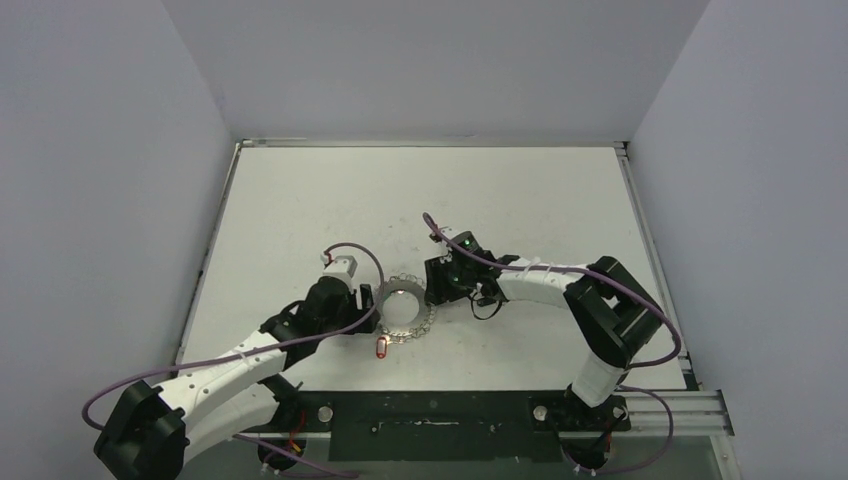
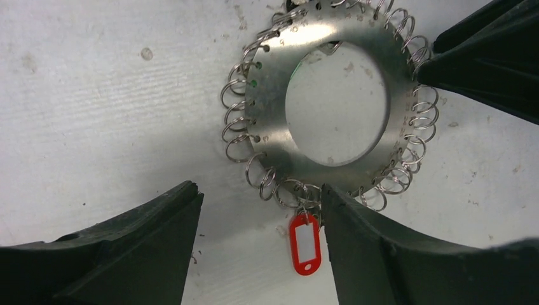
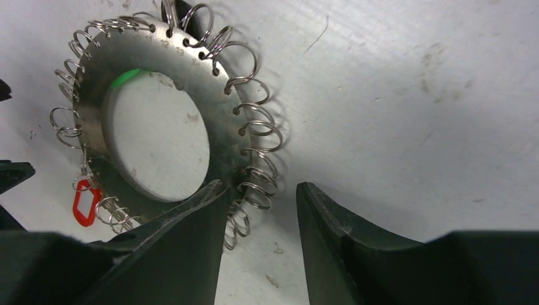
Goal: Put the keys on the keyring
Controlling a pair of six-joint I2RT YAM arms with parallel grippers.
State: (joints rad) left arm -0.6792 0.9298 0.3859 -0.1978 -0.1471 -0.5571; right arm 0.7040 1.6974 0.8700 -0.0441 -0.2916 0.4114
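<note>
My left gripper [image 2: 259, 190] stands spread wide and pinches nothing. In its wrist view the two fingers [image 2: 146, 248] rise from 7 and 5 o'clock. The 5 o'clock tip sits against the wire loops [image 2: 236, 117] on the near rim of the keyring [image 2: 270, 108].

My right gripper [image 3: 262, 187] is parted too, though narrower. In its own view bare table shows through the gap and a couple of loops poke into it. Its 7 o'clock finger [image 3: 184, 248] covers the rim there; I cannot tell whether it presses on the metal. Nothing is clamped.

The keyring lies flat on the white table [image 1: 520, 210], a little nearer than the middle, between my two wrists. From above, my left gripper is at its 9 o'clock and my right at its 2 o'clock, both close in. The ring is a flat grey disc with a big round hole, and loops stand all around its outer edge.

A red tag [image 2: 305, 243] hangs from a loop at the ring's 7 o'clock from above and lies on the table.

In my right wrist view a small dark thing [image 3: 180, 7] peeks past the rim at 12 o'clock; I cannot tell whether it is a key.
</note>
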